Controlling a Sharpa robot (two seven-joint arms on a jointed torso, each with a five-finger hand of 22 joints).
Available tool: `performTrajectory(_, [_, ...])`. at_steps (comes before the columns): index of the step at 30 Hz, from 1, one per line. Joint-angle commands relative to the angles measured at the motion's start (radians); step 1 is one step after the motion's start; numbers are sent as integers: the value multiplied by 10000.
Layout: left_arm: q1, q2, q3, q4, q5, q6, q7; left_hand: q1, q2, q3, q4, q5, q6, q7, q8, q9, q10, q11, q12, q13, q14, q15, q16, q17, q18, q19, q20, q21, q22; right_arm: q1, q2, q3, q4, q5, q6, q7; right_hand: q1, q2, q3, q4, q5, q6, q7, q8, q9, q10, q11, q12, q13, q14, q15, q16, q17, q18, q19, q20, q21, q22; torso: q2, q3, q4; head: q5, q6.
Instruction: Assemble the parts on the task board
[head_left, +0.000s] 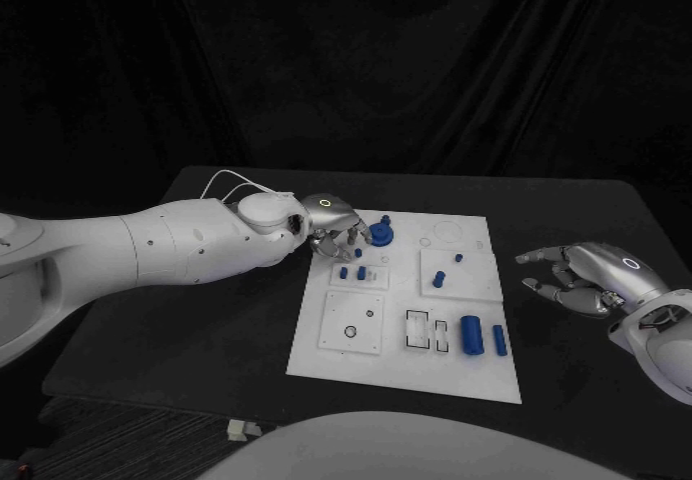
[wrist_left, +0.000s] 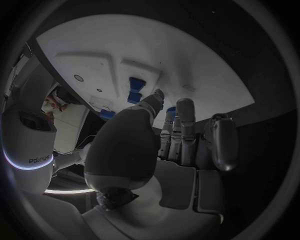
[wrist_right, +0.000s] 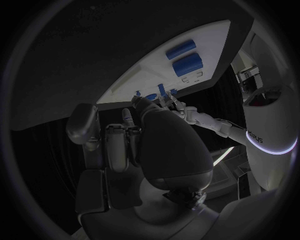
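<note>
On the black counter (head_left: 216, 330): the white task board (head_left: 411, 365) lies in the middle, longer from near to far.
Parts, near right: a thick blue cylinder (head_left: 470, 335) and a thinner blue bar (head_left: 499, 340) lie side by side on the board, just beside two dark-edged slots (head_left: 427, 331).
Parts, middle: two small blue pegs (head_left: 441, 279) sit on the right square plate; more small blue pieces (head_left: 352, 271) sit on the left one.
Parts, far: a round blue piece (head_left: 379, 235) stands near the board's far left corner.
Left hand (head_left: 332, 228): over the board's far left corner, fingers pointing down and drawn close together, tips just beside the round blue piece; I cannot tell whether it holds anything.
Right hand (head_left: 584, 277): beside the board's right edge, well apart from the parts, fingers loosely curled and spread, holding nothing.
</note>
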Motion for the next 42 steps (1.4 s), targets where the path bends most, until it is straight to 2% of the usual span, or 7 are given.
performTrajectory(1, [0,-60,9,-87,-3,-809,285,30,60,-23,43,-29,16,-48,54,-13,-45,-19,-21,21,-92,19,-45,-19,128,-71,-14,-36,1861,-25,-25,6,14,-50,-35,-161,71,-34,62,-24,44,77,28,-60,-14,298,65,-42,1673,830,37,-39,1805,100,-64,-3,-51,1349,4,-3,0,36,2])
performTrajectory(15, [456,-1175,11,-180,324,-1996,631,563,-124,254,127,-38,1006,-63,358,-24,36,-252,89,314,-919,-35,-780,-914,363,-836,45,-1358,1511,756,-393,10,530,-50,-851,746,66,-165,217,43,-125,266,138,-56,-38,-199,148,-612,1152,783,94,-233,1647,110,-72,30,-164,1327,3,-15,-1,119,2])
performTrajectory(20, [764,-1338,10,-267,3442,-2638,1470,593,-242,221,522,35,1204,225,314,-111,-817,32,-15,653,-2247,281,-1584,-1165,776,-2773,269,-4238,774,1508,-283,10,555,-50,-212,477,269,-555,847,315,-246,246,99,-205,-139,-3940,221,-5247,-2485,776,143,-313,1587,114,-45,86,-185,1336,1,-16,0,82,2])
performTrajectory(25, [891,-1357,9,-203,7755,-1991,2922,319,241,-295,557,1799,1635,1364,558,-24,-2804,588,612,1216,-5370,1463,-2634,-1160,757,-7089,862,-8814,-251,1984,77,10,422,-50,859,-303,139,-806,1149,594,-436,588,151,-84,-105,-5168,333,-8449,-5039,565,240,-1125,914,222,-282,156,-996,1157,5,-15,11,-49,2])
performTrajectory(33, [837,-1288,5,396,13548,780,5165,-704,1346,-1697,1777,3350,819,1215,267,-267,-4976,1075,1169,730,-8462,1569,-5704,-2851,675,-10244,934,-11840,-1835,2169,809,10,-202,-50,2053,-616,-58,-912,1092,524,-919,993,155,-63,58,-5661,1134,-12356,-8668,430,874,-1485,564,278,-451,689,-1718,1042,57,-106,227,-212,2])
performTrajectory(39, [605,-1228,4,645,15687,2461,5722,-1644,1979,-2841,1866,2777,-3611,991,-180,-1830,-8072,358,-473,-1601,-11344,1349,-9916,-5291,905,-11945,904,-12599,-3554,2031,1193,9,-651,-50,2375,-573,-122,-850,647,268,-1464,859,85,-205,51,-6366,1248,-13095,-9560,285,809,-1702,347,365,-601,689,-2142,974,70,-174,323,-340,2])
performTrajectory(42, [420,-1302,4,903,16258,2837,5914,-2039,2276,-3667,1859,2289,-5189,402,-347,-2443,-9501,-522,-1242,-2728,-12076,706,-10802,-5974,859,-14082,1086,-12862,-8942,1888,1279,9,-767,-50,2461,-554,-167,-807,477,213,-1640,844,109,-226,44,-6507,1276,-13249,-9848,287,789,-1700,328,355,-567,673,-2101,991,95,-198,390,-454,2])
